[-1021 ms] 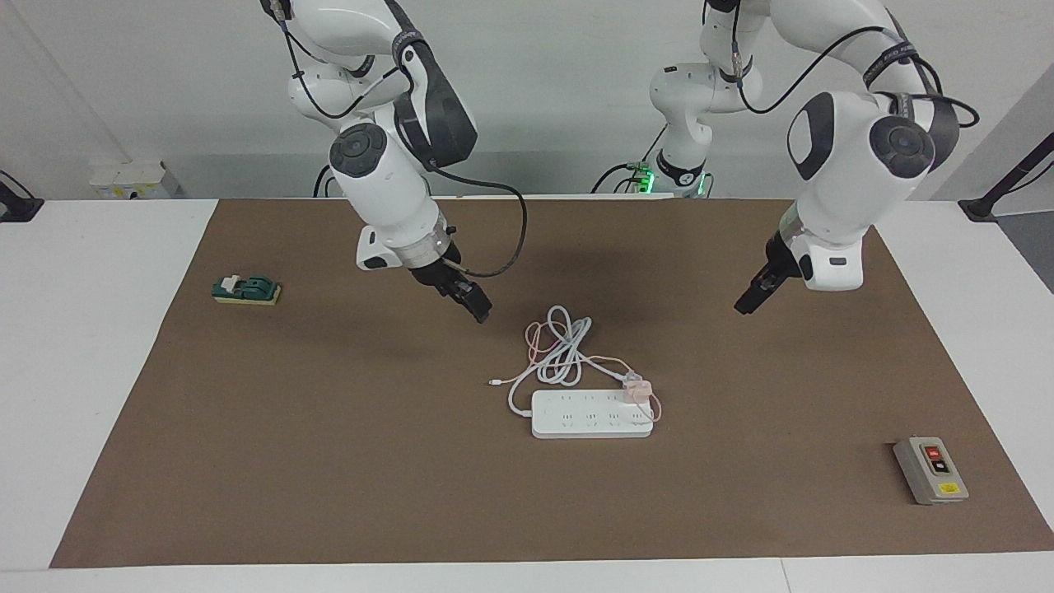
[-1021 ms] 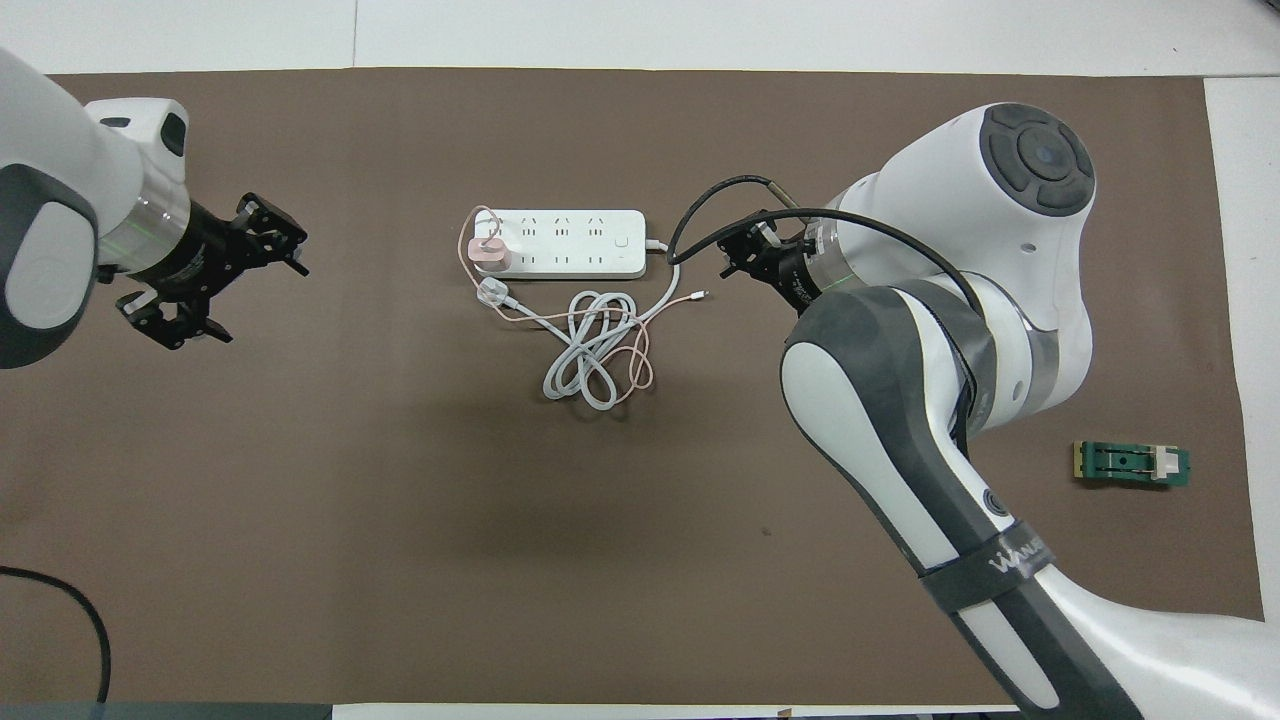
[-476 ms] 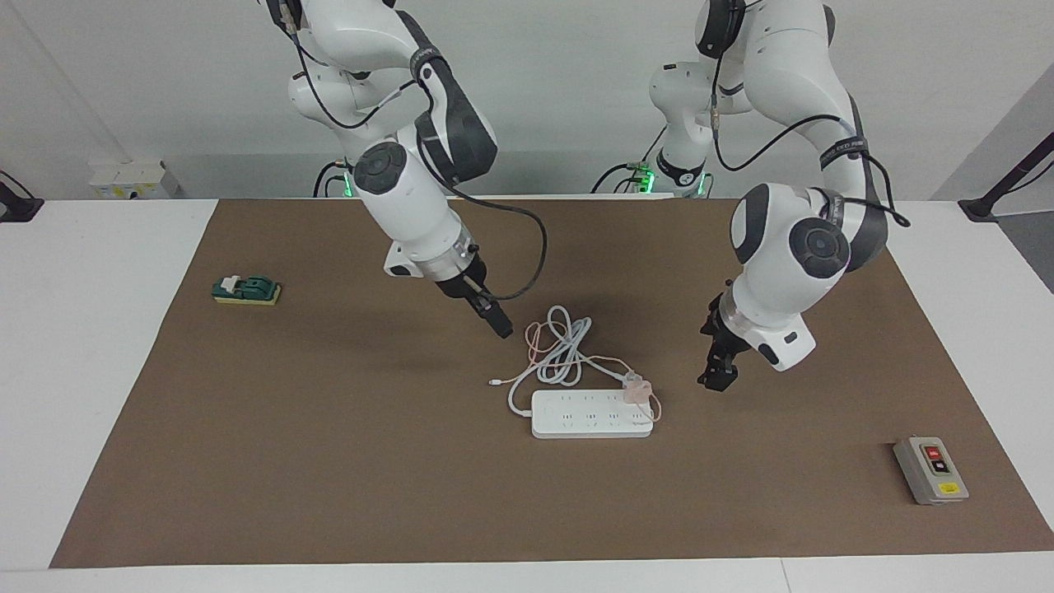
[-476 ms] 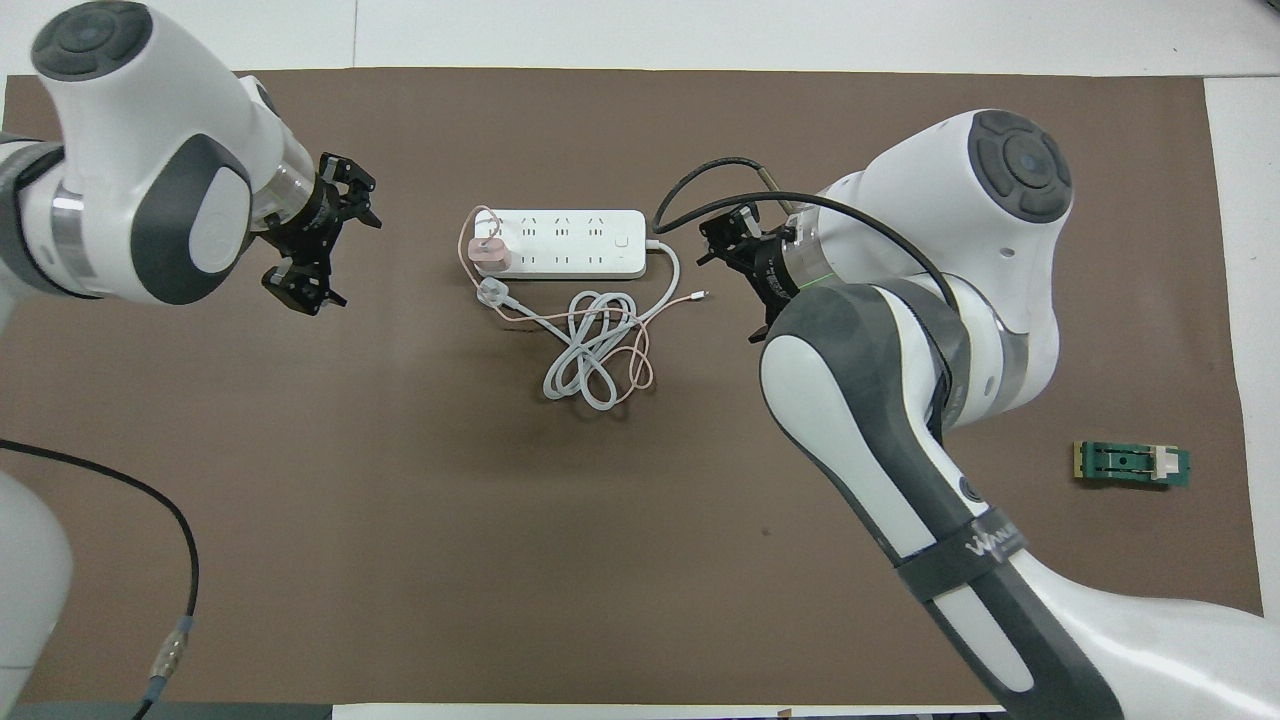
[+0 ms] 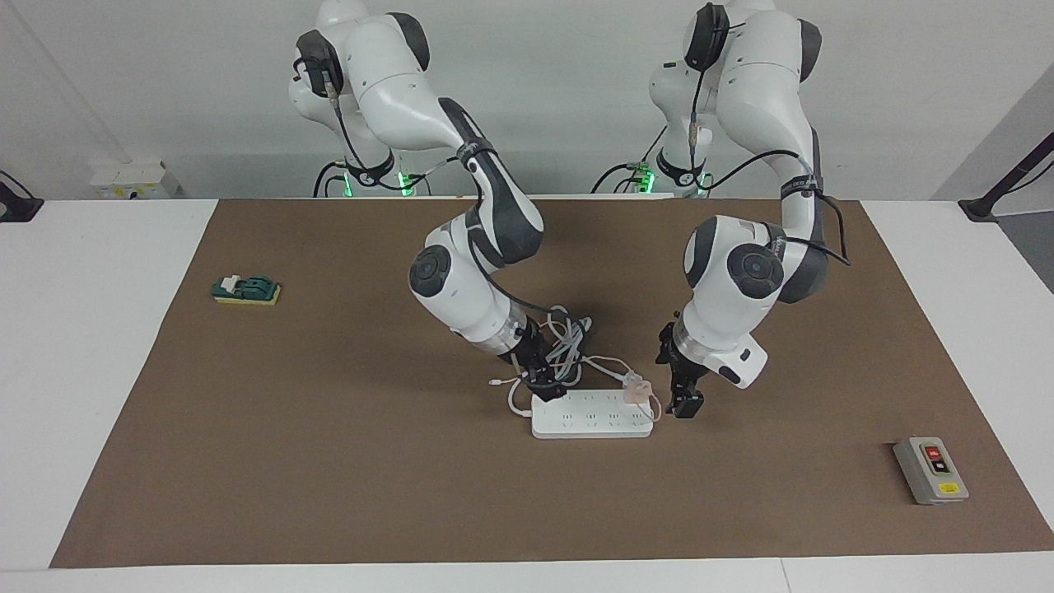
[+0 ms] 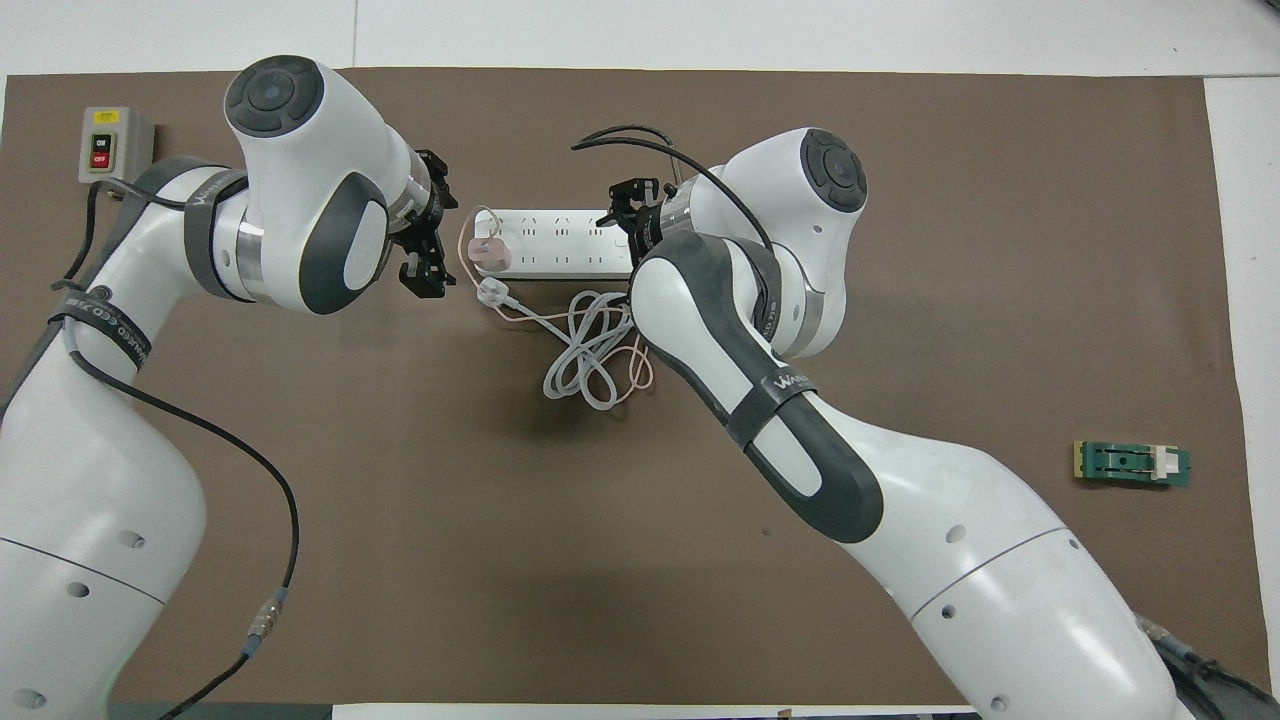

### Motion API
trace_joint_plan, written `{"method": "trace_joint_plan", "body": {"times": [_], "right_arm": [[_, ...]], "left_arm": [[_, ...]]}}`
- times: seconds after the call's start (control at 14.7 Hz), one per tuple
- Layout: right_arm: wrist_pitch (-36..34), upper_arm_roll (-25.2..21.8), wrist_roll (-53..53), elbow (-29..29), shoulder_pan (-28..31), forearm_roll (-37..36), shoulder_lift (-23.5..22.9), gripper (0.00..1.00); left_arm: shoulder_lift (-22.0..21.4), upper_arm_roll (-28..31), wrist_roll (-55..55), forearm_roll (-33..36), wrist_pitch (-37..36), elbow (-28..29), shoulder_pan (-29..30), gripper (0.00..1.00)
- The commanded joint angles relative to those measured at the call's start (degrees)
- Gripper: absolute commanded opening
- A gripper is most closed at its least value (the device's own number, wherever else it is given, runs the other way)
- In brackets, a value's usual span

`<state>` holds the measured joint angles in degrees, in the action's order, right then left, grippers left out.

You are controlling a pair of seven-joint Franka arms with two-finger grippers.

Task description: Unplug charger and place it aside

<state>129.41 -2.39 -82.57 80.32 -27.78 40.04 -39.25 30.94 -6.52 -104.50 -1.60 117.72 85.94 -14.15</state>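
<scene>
The charger (image 5: 636,390) (image 6: 488,252), a small pale pink cube, is plugged into the white power strip (image 5: 589,417) (image 6: 560,264) at the end toward the left arm. Its thin pink cable (image 6: 641,366) runs into a tangle with the strip's white cord (image 5: 568,342) (image 6: 580,360), nearer to the robots. My left gripper (image 5: 683,395) (image 6: 437,230) is low beside the charger, open, with nothing between its fingers. My right gripper (image 5: 545,385) (image 6: 630,208) is down at the strip's end toward the right arm, open.
A brown mat (image 5: 329,461) covers the table. A grey button box (image 5: 930,470) (image 6: 103,145) sits at the left arm's end, farther from the robots. A green switch block (image 5: 247,289) (image 6: 1132,464) lies at the right arm's end. A white plug (image 6: 492,291) lies beside the charger.
Both arms have swung inward and down. The left gripper has come down beside the charger. The right gripper has dropped to the strip's end. Strip and charger have not moved.
</scene>
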Motion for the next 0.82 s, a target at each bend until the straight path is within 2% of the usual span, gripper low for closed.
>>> {"method": "trace_joint_plan", "body": {"times": [0.0, 0.14, 0.27, 0.34, 0.48, 0.75], "right_arm": [[-1.6, 0.2, -1.4, -8.9, 0.7, 2.0, -7.6, 1.00], [-4.1, 0.2, -1.5, -13.5, 1.3, 2.1, -10.7, 1.00], [-4.3, 0.2, -1.5, -14.7, 2.1, 2.3, -12.0, 1.00], [-4.3, 0.2, -1.5, -14.8, 2.1, 2.3, -12.3, 1.00], [-4.6, 0.3, -1.4, -14.8, 2.8, 2.3, -12.4, 1.00], [-4.3, 0.3, -0.9, -15.1, 3.4, 2.3, -13.3, 1.00]], "left_arm": [[-1.7, 0.9, -1.9, 0.5, 3.7, 4.1, -1.6, 1.00], [-2.2, 0.9, -3.0, 0.5, 6.5, 6.2, -2.5, 1.00], [-2.5, 0.9, -3.5, 0.5, 7.2, 7.0, -2.8, 0.97], [-2.5, 0.9, -3.6, 0.5, 7.0, 7.0, -2.8, 0.93], [-2.5, 0.9, -3.7, 0.5, 7.1, 7.0, -2.9, 0.75], [-2.5, 0.9, -3.8, 0.5, 7.3, 7.1, -2.9, 0.73]]}}
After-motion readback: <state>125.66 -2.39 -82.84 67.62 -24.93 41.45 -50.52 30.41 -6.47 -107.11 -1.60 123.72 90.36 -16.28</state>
